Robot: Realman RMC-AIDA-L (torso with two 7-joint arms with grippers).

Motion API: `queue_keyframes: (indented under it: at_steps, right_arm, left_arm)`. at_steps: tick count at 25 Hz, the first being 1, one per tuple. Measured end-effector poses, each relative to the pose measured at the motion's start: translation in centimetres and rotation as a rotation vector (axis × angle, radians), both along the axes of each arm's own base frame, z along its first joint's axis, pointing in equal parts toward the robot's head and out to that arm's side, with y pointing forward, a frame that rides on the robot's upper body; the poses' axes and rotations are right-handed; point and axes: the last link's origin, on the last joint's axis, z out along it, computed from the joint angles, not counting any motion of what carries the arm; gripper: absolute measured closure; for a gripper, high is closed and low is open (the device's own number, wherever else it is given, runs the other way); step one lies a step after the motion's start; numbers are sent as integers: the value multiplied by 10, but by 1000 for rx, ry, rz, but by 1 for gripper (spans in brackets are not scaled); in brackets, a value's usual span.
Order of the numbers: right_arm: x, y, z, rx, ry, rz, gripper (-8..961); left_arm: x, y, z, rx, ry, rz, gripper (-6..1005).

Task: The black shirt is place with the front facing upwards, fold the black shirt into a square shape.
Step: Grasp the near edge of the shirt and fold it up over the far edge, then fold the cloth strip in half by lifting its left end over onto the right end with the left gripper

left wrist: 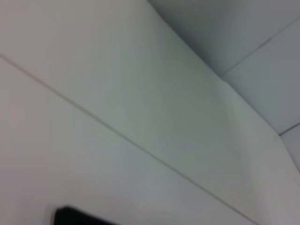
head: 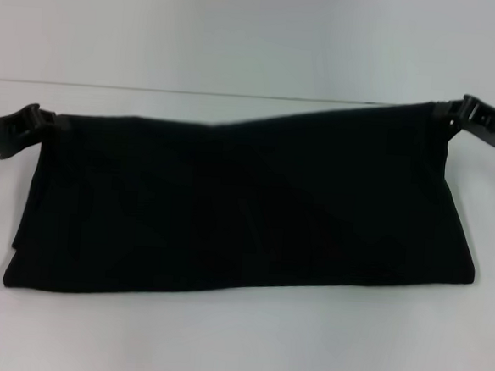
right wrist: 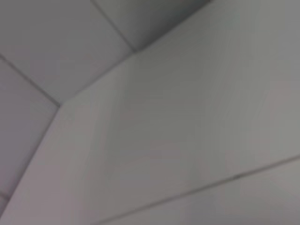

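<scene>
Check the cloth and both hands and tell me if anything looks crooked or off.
The black shirt hangs unevenly. The right hand holds its corner higher than the left hand holds the other, so the top edge slants and the folded cloth looks skewed. Its lower edge rests on the white table. Nothing looks torn or spilled.
</scene>
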Motion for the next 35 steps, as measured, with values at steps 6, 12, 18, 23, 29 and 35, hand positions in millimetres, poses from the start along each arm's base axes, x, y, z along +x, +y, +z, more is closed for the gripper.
queue_keyframes:
  at_steps: [6,12,18,23,29,35]
  right_arm:
    - [-4,2,-8,59,15,41,905]
    - [-5,8,-24,95,-55,6,895]
    - [-7,15,-37,132,-162,-19,886]
    - [-11,15,-47,145,-207,28,839]
    - [-5,12,-49,150,-228,16,584]
    - [8,0,-41,181,-135,-3,317]
  left_arm:
    - [8,12,-7,45,34,-10,963]
    - [12,21,-17,84,73,4,962]
    - [15,29,-26,150,105,30,962]
    - [18,32,-36,186,141,31,952]
    - [13,31,-40,223,169,68,938]
    - [-8,23,-33,235,211,129,597]
